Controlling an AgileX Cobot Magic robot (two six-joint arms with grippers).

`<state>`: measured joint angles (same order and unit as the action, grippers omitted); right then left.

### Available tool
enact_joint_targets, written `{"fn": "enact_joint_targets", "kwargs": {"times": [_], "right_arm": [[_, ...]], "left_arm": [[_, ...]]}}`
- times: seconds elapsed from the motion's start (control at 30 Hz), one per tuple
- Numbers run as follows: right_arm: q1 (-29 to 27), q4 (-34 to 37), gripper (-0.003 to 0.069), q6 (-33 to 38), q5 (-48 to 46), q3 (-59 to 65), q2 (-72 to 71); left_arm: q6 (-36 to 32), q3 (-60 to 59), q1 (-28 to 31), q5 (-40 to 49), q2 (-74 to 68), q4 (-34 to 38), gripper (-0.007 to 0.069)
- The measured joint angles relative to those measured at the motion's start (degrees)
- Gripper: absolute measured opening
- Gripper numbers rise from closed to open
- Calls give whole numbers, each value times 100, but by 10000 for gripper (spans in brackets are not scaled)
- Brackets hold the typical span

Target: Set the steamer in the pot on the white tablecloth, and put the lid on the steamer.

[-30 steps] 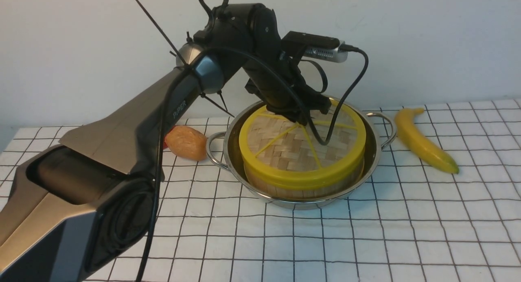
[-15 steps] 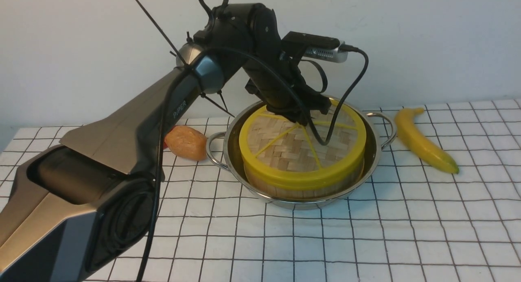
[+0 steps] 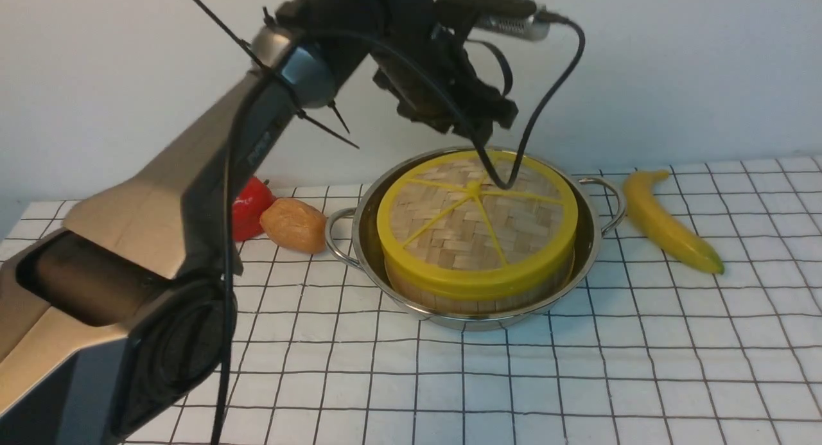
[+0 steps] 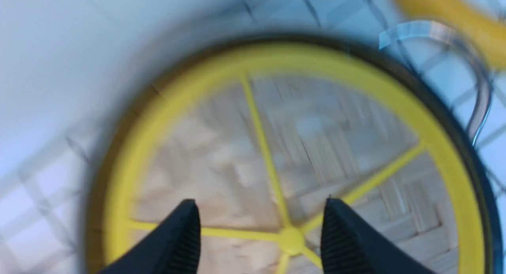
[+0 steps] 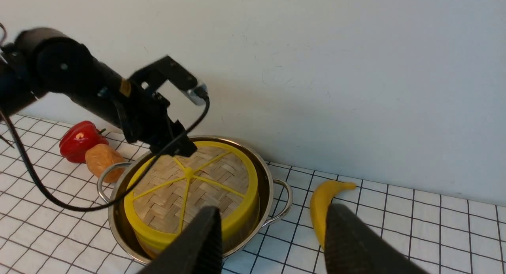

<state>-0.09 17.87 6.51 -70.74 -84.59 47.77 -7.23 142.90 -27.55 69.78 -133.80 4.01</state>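
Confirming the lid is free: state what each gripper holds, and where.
Nothing held. Left gripper is open above the lid; right gripper is open and empty.

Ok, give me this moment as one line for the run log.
steamer: in pot | lid: on steamer | left hand: open, empty, above lid | right hand: open, empty | task: looks complete

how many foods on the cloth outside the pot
3: a banana right of the pot, a brown roll left of it, a red pepper beside the roll. The arm may hide more.
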Motion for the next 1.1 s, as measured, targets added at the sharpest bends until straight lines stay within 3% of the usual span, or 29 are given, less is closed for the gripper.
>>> {"fn": "enact_joint_targets", "kwargs": {"times": [0.17,0.27,0.37,0.47,0.7,0.8,0.83,0.9,1.03,1.1], "right_arm": [[0,0,366,5,0,0,0],[0,0,366,11,0,0,0],[0,0,366,11,0,0,0],[0,0,366,24,0,0,0],[0,-11,336,510,6,109,-6],[0,-16,246,873,24,388,-6],[0,-16,246,897,24,414,-6],[0,-16,136,1117,188,810,-19],[0,-16,-6,1247,823,1666,-129],[0,-16,-13,1264,1080,1970,-186]], "left_arm": [[5,95,0,0,938,-401,355],[5,95,0,4,1384,-401,260],[-38,95,0,4,1983,-438,91],[-327,95,0,4,2762,-520,-13],[-631,-12,0,6,4192,-1062,-23],[-694,-552,0,1,4655,-1132,-23],[-696,-605,0,1,4688,-1131,-23],[-719,-1413,0,-15,5054,-1131,-23],[-730,-3393,0,-110,5839,-1151,-23],[-720,-4100,0,-352,6128,-1151,-23]]}}
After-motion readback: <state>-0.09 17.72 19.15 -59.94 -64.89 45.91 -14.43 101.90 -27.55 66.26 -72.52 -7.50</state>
